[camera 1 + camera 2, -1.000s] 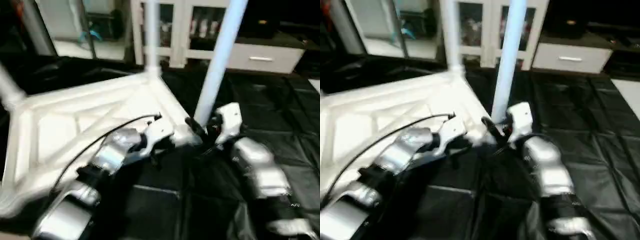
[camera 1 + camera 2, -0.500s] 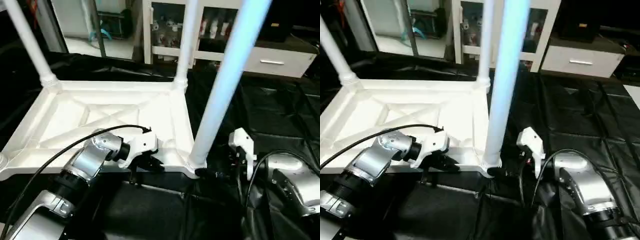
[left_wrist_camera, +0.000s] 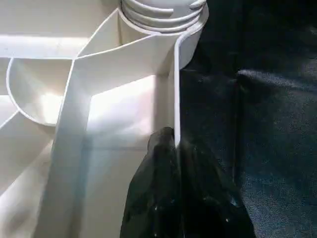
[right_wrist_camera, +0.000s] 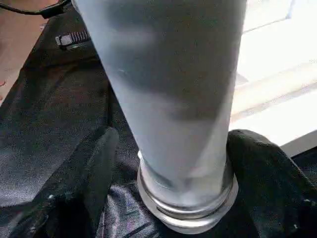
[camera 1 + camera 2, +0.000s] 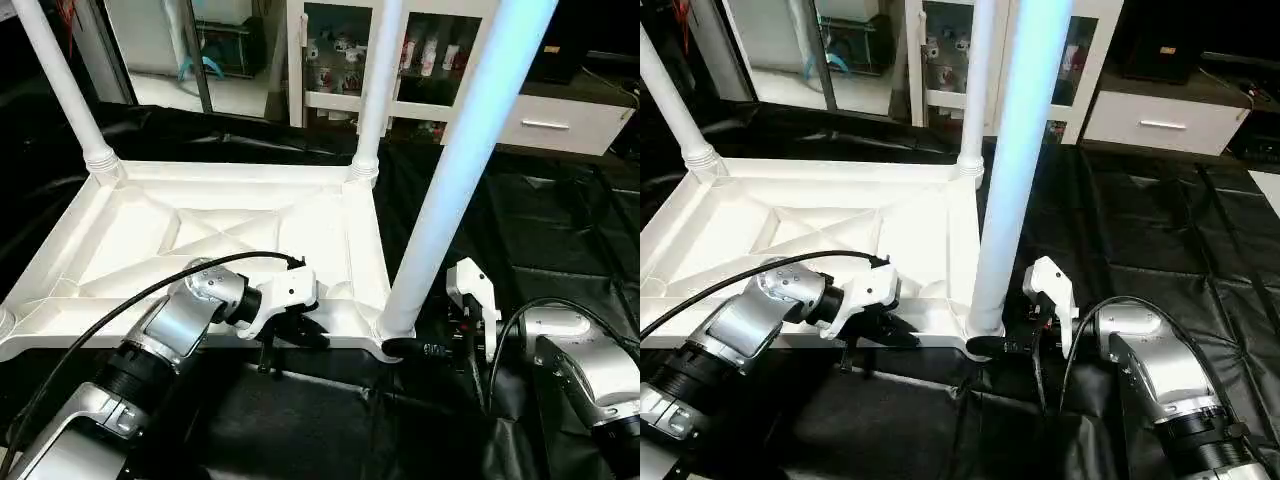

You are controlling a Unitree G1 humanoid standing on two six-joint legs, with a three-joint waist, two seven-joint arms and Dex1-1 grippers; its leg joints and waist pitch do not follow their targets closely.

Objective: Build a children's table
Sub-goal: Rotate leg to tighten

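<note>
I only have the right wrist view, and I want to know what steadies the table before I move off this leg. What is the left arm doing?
Observer: The left gripper is shut on the near rim of the upturned tabletop, close to the near leg in your view.
Operator: Are any other legs in?
Observer: Yes, a far-left leg and a far-right leg stand upright in their corner sockets.
Operator: What's behind the table?
Observer: A white cabinet with glass doors, standing apart from the table.
</note>
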